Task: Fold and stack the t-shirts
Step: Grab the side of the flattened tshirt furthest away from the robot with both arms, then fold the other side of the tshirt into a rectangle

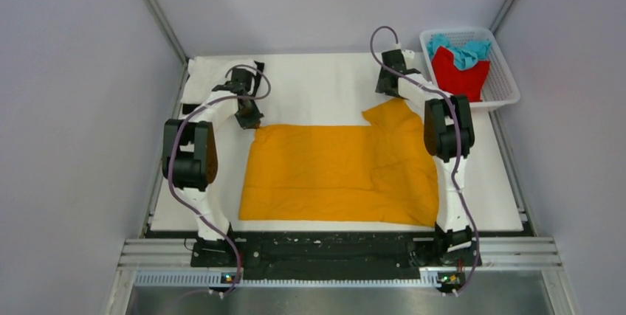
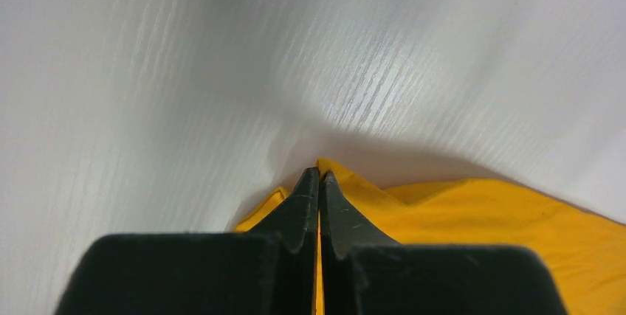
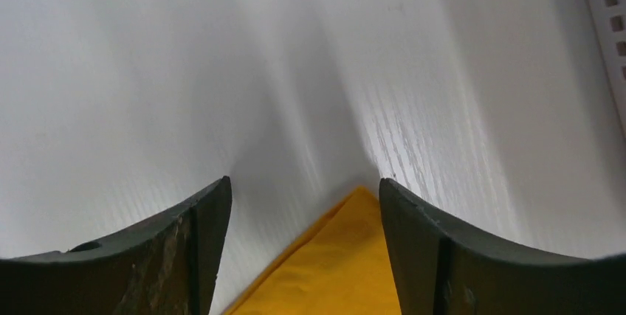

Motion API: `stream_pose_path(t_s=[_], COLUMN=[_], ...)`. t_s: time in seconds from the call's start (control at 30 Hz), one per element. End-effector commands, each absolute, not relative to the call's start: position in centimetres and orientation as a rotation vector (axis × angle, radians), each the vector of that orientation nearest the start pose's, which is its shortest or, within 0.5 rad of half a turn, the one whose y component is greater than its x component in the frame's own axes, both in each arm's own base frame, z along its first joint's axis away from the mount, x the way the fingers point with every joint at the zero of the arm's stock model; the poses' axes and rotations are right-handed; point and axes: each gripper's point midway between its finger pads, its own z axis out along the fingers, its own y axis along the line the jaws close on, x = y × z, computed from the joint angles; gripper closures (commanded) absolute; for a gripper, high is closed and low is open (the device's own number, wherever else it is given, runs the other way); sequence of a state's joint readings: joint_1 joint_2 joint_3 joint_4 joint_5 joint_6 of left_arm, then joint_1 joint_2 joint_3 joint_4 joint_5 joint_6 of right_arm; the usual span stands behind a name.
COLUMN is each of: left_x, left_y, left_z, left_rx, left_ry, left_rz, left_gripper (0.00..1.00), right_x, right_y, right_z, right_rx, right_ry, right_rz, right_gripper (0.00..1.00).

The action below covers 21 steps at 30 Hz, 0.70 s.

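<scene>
An orange-yellow t-shirt (image 1: 339, 171) lies spread on the white table. My left gripper (image 1: 249, 118) is shut on its far left corner (image 2: 339, 176); cloth shows between the closed jaws. My right gripper (image 1: 391, 86) is open over the shirt's far right corner (image 3: 347, 256), which lies between the two fingers (image 3: 413, 226) untouched. A red t-shirt (image 1: 459, 73) and a teal t-shirt (image 1: 461, 49) lie bunched in the white mesh basket (image 1: 503, 90) at the far right. White cloth (image 1: 203, 71) and black cloth (image 1: 257, 66) lie at the far left corner behind my left arm.
The basket's wall shows at the right edge of the right wrist view (image 3: 609, 5). Grey walls close in the table on the left, back and right. A black rail (image 1: 332, 245) runs along the near edge between the arm bases.
</scene>
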<state>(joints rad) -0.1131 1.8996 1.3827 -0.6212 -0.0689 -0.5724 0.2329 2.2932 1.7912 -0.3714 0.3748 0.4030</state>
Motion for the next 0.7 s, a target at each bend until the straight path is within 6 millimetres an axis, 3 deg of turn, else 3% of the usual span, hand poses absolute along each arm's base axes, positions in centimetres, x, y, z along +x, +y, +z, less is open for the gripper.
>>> stream_pose_path(t_s=[0.0,0.17,0.37,0.6,0.67], left_x=[41.7,41.2,40.8,40.6,40.5], left_y=[-5.9,-5.8,-6.0,-6.2,-6.2], left_z=[7.3,7.9,8.3,8.5,8.7], left_rx=[-0.604,-0.603,-0.606,-0.601,-0.600], left_ry=[2.582,2.566,2.552,2.549,2.544], left_rz=[-0.126,-0.124,-0.143,-0.150,-0.154], left_gripper=[1.00,1.00,1.00,1.00,1.00], right_x=[55.3,53.7,52.2,52.7,53.0], right_y=[6.6,5.9,5.5,5.7,6.0], right_z=[3.6,4.2,4.6,6.4,7.9], right_rx=[0.377,0.384,0.400,0.417,0.408], right_ry=[2.365,2.368,2.361,2.306,2.282], right_rz=[-0.271,-0.297,-0.297,-0.254,-0.225], right_gripper=[0.31,0.39,0.56,0.97,1.00])
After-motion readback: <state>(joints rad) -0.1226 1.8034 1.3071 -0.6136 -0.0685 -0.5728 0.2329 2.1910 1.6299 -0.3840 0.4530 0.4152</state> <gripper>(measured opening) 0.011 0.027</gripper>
